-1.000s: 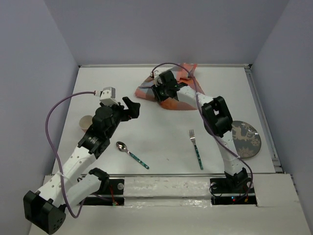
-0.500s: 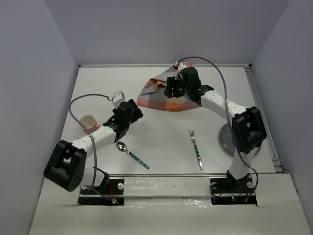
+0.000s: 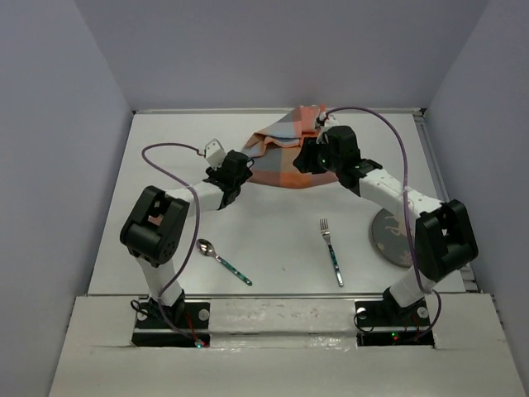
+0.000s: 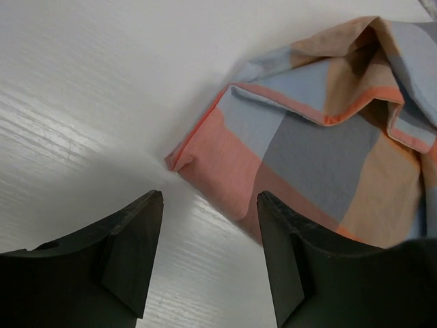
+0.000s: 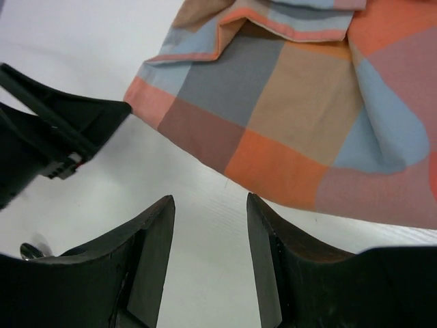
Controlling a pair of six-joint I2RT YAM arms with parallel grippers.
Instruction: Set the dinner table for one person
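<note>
Checked cloth (image 3: 281, 165): crumpled (orange, grey, blue).
Dinner table (image 3: 273, 231): white top under the cloth, spreading all round it.
Left gripper (image 4: 208, 198): jaws spread, just short of the cloth's left corner.
Right gripper (image 5: 208, 198): jaws spread, over the cloth's near edge.
Fork (image 3: 331, 248), spoon (image 3: 221, 260): nearer than the cloth.

Top external: set high behind the near edge, aimed down over the whole desk (image 3: 273, 236).
Left wrist: held close to the checked cloth (image 4: 321, 137).
Right wrist: held close to it too.
Shared: the cloth.
</note>
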